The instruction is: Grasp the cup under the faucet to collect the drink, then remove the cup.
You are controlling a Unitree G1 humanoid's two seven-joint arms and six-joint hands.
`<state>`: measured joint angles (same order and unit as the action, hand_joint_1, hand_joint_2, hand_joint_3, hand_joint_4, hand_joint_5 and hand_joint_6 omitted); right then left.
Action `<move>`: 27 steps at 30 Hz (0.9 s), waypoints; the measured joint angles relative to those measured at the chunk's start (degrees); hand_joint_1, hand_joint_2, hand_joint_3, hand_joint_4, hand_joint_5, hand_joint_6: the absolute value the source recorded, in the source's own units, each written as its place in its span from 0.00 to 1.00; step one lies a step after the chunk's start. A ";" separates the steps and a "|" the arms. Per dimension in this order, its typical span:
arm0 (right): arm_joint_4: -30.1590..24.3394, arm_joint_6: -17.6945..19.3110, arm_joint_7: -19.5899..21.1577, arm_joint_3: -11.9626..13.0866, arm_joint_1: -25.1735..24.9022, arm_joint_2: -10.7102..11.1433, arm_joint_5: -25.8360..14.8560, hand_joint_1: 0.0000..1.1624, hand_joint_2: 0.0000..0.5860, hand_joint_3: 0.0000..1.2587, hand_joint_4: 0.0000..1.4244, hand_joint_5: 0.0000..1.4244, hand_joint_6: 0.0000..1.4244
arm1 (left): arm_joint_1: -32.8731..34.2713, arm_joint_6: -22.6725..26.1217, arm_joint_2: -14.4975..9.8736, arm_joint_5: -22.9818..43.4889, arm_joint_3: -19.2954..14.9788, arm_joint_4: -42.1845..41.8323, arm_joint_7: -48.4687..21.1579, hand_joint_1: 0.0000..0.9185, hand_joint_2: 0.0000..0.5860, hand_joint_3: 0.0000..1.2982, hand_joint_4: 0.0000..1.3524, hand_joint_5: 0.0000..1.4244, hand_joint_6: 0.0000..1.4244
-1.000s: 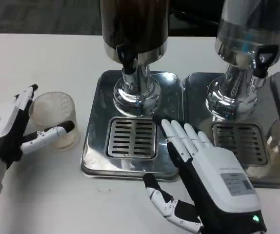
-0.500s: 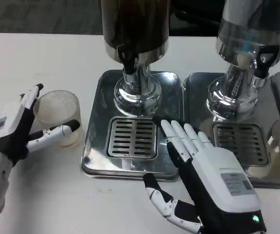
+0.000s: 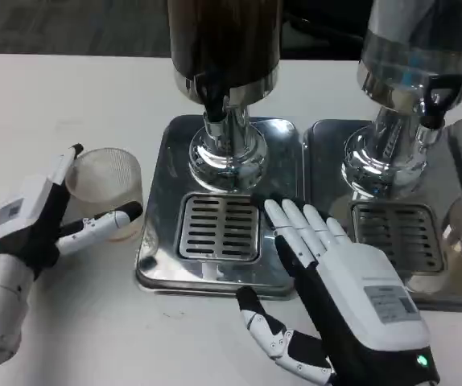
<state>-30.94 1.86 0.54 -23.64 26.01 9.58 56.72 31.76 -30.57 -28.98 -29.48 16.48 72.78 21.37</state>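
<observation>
White table [image 3: 70, 88], plain and smooth. On it at left, a clear ribbed cup [image 3: 106, 189], upright. Just right of that, a steel drip tray [image 3: 160, 201] (slotted grate in its middle), and touching its right edge a second tray [image 3: 327, 173].

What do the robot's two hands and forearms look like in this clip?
Both hands have white backs with black palms and fingers in white and black segments. The right hand carries a grey printed label on its back and a small green light near the wrist. The left hand shows a similar label and green light, on a silver forearm.
</observation>
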 measured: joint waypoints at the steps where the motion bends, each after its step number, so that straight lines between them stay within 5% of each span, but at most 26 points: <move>1: 0.00 -0.04 0.00 0.00 0.00 0.00 0.02 0.38 0.80 0.03 0.00 0.00 0.00 | 0.00 -0.41 0.01 0.04 -0.05 0.03 0.00 0.07 0.07 0.00 0.00 0.07 0.11; 27: -0.48 -1.14 -0.01 -0.43 1.14 -0.17 0.06 0.39 0.80 0.05 0.00 0.00 0.00 | -0.12 -4.47 2.01 3.37 -2.53 0.84 -1.73 0.21 0.15 0.08 0.06 0.21 0.22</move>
<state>-31.42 0.72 0.53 -24.07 27.14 9.40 56.78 31.64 -35.04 -26.96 -26.11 13.95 73.62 19.64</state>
